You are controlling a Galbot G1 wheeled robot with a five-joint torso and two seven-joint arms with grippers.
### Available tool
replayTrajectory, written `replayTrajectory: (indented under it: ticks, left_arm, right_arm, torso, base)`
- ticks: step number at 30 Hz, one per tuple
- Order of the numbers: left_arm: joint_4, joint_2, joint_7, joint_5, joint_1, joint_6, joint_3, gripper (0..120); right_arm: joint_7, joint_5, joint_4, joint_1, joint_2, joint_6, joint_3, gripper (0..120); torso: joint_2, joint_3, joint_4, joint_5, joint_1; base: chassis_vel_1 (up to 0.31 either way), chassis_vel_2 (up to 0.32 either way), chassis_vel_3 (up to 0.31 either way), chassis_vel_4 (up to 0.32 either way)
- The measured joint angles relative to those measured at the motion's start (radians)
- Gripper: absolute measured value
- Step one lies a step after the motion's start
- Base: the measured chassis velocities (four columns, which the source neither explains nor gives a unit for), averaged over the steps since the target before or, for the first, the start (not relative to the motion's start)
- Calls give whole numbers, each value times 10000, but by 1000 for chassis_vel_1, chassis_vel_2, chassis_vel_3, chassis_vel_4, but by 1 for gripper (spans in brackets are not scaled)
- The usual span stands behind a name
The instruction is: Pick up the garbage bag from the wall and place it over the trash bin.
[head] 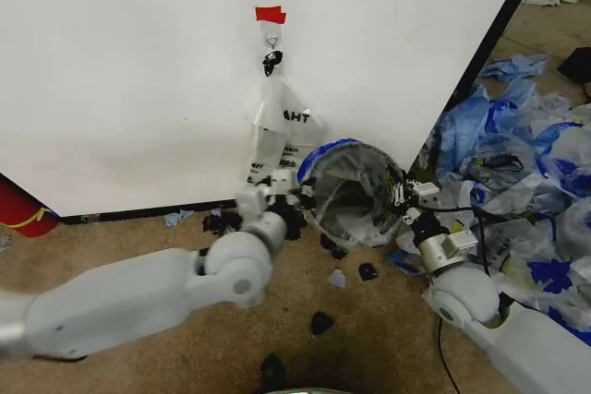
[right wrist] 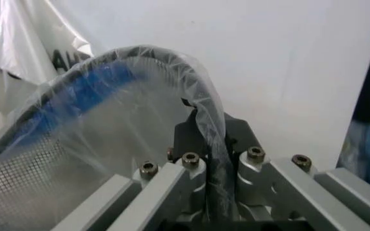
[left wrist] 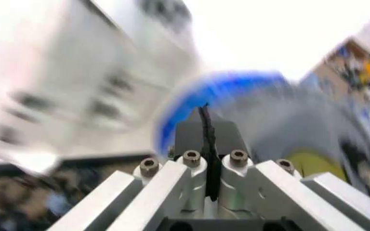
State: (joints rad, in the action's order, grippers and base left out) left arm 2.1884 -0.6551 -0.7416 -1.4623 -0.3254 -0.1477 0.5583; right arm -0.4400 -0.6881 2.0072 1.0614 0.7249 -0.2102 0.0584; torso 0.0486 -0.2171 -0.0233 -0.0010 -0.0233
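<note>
Both of my grippers were at the trash bin [head: 355, 193], which stood on the carpet near the foot of the wall [head: 138, 80]. My left gripper [head: 297, 193] was shut on nothing, moving beside the left rim. My right gripper [head: 406, 198] was closed on the right rim, gripping plastic and mesh edge together. Stretched over the bin's mouth, the bag showed a blue patch. Farther left, a narrower white bag [head: 277, 117] hung from the hook [head: 271, 41] under red tape [head: 270, 14].

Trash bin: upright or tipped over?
Tipped: the trash bin has its bag-lined opening facing the camera, with only the right gripper shut on its rim.
</note>
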Motion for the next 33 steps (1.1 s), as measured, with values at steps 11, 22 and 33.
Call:
replayTrajectory:
  ticks: [11, 22, 33]
  left_arm:
    - [393, 1313, 1370, 515, -3307, -102, -4133, 0]
    - [590, 1427, 1302, 839, -4333, -70, -5407, 0]
    - [632, 1137, 1283, 1457, -5738, -43, -5869, 0]
  right_arm:
    - [-1091, -4807, 1966, 162, 191, 417, -51, 0]
    - [-1784, -5315, 2231, 482, 1188, 937, -1286, 0]
    - [-1952, -4664, 1107, 252, 2006, 986, -2236, 0]
  torso:
    - [0, -1, 1, -6, 0]
    - [0, -1, -5, 4, 0]
    - [0, -1, -3, -3, -1]
  base:
    - [0, 0, 0, 0]
    - [0, 0, 0, 0]
    - [0, 0, 0, 0]
